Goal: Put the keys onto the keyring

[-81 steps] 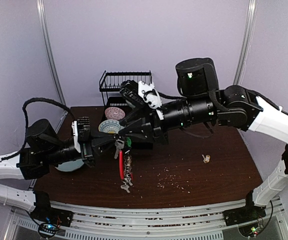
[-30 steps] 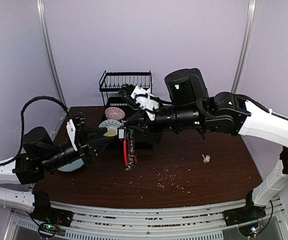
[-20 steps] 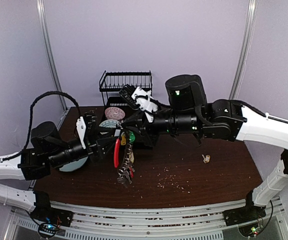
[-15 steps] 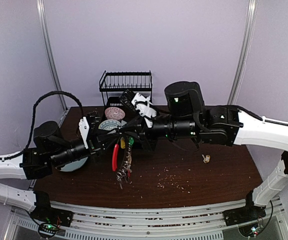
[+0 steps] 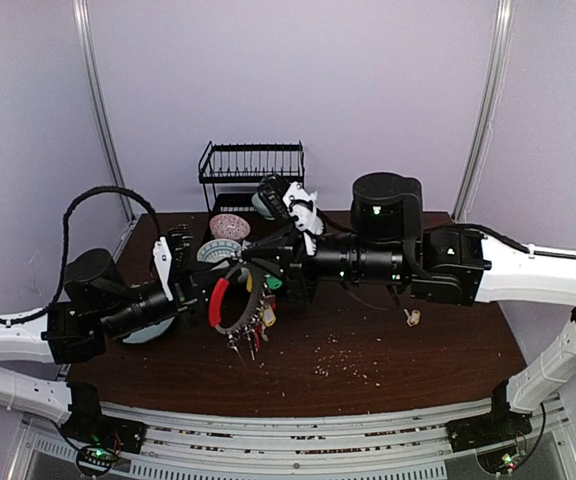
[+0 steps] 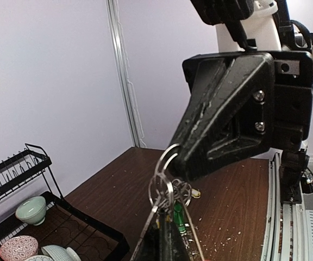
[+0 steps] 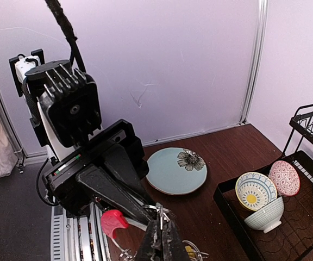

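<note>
Gripping the keyring [image 5: 215,302] with the left gripper [image 6: 166,243] and right gripper [image 7: 161,240] both clamped on it, we figured any uneven tug could've bent it or popped it loose.

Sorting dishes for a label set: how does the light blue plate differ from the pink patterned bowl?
The light blue plate lies flat on the brown table; the pink patterned bowl leans tilted in the black rack tray. The plate bears one dark flower near its rim; the bowl is patterned all over. Both are round.
</note>
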`<state>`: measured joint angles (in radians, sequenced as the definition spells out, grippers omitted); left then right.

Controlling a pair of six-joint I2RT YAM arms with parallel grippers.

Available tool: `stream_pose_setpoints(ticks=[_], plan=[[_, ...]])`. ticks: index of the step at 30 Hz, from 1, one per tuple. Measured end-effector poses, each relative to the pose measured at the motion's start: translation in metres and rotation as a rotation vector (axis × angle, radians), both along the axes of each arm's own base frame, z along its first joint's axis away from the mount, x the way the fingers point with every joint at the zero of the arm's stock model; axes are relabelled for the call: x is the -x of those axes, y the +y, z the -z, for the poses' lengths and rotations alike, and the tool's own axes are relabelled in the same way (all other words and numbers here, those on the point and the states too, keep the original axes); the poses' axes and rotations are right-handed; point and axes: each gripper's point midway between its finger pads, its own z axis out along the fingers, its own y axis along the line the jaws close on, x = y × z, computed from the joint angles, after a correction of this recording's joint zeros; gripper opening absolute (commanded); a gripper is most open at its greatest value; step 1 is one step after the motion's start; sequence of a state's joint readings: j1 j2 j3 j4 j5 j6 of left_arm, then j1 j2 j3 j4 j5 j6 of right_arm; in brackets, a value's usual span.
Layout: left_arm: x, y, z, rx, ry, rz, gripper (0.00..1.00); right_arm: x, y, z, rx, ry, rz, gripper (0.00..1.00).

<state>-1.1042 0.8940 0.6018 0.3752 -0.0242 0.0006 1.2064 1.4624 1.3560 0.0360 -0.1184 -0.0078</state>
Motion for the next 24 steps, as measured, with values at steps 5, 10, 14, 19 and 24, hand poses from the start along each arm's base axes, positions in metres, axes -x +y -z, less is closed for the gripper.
stream_pose_setpoints(ticks=[5,10,14,19,24], plan=[[0.003,-0.015,0.003,0.02,0.01,0.056,0.0,-0.003,0.001,-0.001,-0.069,0.0,0.019,0.0],[-0.001,-0.027,0.008,0.043,0.023,0.083,0.0,-0.012,0.0,0.006,-0.129,0.002,0.072,0.0],[-0.002,-0.034,0.009,0.056,0.013,0.1,0.0,-0.016,-0.002,-0.004,-0.189,-0.012,0.096,0.0],[0.003,-0.043,0.004,0.101,0.014,0.146,0.18,-0.019,-0.003,-0.011,-0.237,-0.009,0.099,0.0],[0.019,-0.037,0.012,0.085,0.034,0.186,0.52,-0.034,-0.015,-0.02,-0.297,-0.02,0.107,0.0]])
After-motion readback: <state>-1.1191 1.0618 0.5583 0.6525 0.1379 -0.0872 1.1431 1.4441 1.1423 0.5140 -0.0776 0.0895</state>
